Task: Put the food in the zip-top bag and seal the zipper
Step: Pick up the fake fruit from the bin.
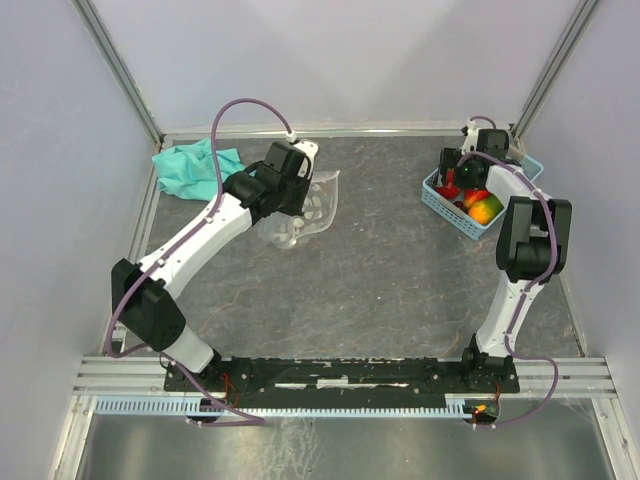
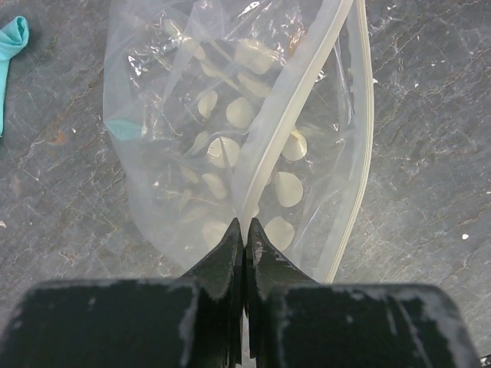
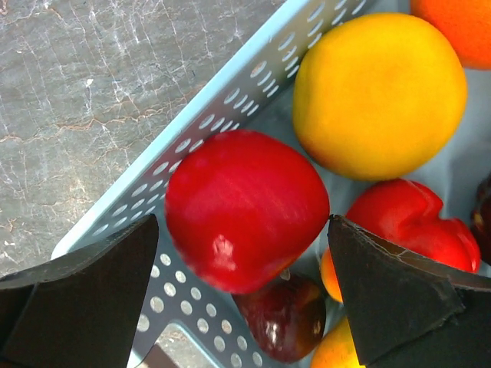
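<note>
The clear zip-top bag (image 1: 312,205) with white dots is held up off the table at the back left. My left gripper (image 2: 245,224) is shut on the bag's whitish zipper strip (image 2: 285,115), which runs up and away from the fingertips; it also shows in the top view (image 1: 290,200). The food sits in the light-blue basket (image 1: 441,206): a red fruit (image 3: 245,207), a yellow one (image 3: 380,92), a dark maroon one (image 3: 284,318), another red one (image 3: 406,222). My right gripper (image 3: 242,224) is open just above the basket, the red fruit between its fingers, not gripped.
A teal cloth (image 1: 195,165) lies bunched at the back left, beside the bag; its edge shows in the left wrist view (image 2: 11,38). The basket stands near the back right corner, close to the frame post and side wall.
</note>
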`<state>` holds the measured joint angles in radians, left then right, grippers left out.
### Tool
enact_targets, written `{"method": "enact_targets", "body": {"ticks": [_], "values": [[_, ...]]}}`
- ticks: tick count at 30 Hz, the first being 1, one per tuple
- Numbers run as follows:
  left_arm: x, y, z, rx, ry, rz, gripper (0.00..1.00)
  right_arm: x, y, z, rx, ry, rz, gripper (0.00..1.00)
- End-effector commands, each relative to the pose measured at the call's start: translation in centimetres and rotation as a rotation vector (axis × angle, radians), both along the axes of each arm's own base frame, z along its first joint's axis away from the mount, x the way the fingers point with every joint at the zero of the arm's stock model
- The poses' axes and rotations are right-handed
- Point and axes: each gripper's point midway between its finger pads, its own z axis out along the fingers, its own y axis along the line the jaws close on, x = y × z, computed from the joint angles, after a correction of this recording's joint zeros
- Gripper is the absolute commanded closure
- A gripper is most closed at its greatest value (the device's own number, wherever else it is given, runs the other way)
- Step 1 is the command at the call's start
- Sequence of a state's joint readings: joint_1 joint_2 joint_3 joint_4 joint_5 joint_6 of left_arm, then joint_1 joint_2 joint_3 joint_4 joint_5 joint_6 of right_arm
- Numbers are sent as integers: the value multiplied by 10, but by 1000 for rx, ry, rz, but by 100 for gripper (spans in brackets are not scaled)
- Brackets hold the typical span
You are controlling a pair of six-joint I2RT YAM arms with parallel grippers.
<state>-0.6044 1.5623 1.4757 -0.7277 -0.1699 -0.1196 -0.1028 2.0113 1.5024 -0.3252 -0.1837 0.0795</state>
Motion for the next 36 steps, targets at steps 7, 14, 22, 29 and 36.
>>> {"method": "enact_targets", "body": {"ticks": [7,14,22,29,36], "values": [[3,-24,16,14,-46,-102,97,29,12,-6,100,-67,162,1],[1,-29,11,38,-38,-104,97,29,14,-4,123,-73,180,6],[2,-34,13,34,-45,-106,97,18,8,30,99,-116,116,25],[-2,-48,16,-24,-36,-123,97,-1,2,68,95,-171,10,28],[-6,-61,20,-100,-14,-129,97,-30,27,121,175,-257,-21,28]]}}
